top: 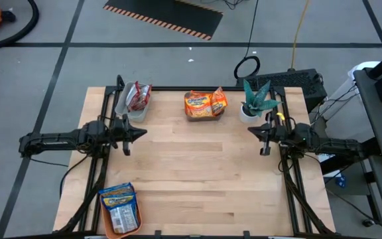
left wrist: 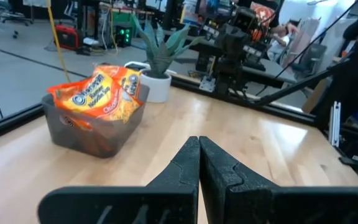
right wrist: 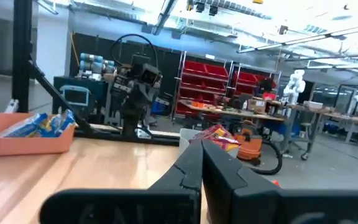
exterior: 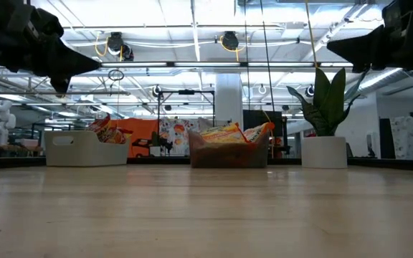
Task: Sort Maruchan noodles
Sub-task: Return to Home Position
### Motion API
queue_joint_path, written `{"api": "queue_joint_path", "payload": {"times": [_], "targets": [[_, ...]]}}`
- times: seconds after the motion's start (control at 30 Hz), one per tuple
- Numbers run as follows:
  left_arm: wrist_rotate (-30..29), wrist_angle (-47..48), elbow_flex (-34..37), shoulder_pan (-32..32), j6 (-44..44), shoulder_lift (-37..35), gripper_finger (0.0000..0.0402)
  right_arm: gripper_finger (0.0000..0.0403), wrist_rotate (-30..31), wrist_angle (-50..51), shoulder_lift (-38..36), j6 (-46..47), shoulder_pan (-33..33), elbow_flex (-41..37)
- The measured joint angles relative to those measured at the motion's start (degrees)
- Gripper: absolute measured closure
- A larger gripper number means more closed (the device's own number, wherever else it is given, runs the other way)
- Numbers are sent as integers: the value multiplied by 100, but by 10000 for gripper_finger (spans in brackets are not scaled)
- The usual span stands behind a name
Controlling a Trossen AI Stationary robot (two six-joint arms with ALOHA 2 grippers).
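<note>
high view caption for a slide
Left gripper and right gripper shut; noodle packs in white bin, dark bin, orange bin.

You've got three containers on the table. The far-left bin sits at the back left edge, with the first packet pile in it. The middle bin sits at the back centre, with the second packet pile in it, poking above the rim. The potted plant stands right of the middle bin, near but apart. The near-left tray is at the front left corner, with the third packet pile in it. The left gripper hangs just in front of the far-left bin and the right gripper just in front of the plant. Both are above the tabletop, well apart, facing each other.
</note>
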State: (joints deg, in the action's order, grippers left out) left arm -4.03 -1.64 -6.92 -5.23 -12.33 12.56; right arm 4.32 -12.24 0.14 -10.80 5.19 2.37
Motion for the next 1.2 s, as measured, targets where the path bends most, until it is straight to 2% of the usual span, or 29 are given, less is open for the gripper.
{"api": "queue_joint_path", "payload": {"times": [0.27, 0.77, 0.97, 1.2], "targets": [[7, 322, -2, 0, 18, 0, 399, 403, 40, 905, -4, 293, -2, -2], [267, 180, -2, 0, 16, -1, 399, 403, -572, 780, -2, 565, -118, -7], [286, 189, -2, 9, 17, 0, 399, 403, -156, 835, 0, 402, -118, -9], [475, 6, -2, 7, 87, 0, 399, 403, -133, 1061, 5, 355, -118, -11]]}}
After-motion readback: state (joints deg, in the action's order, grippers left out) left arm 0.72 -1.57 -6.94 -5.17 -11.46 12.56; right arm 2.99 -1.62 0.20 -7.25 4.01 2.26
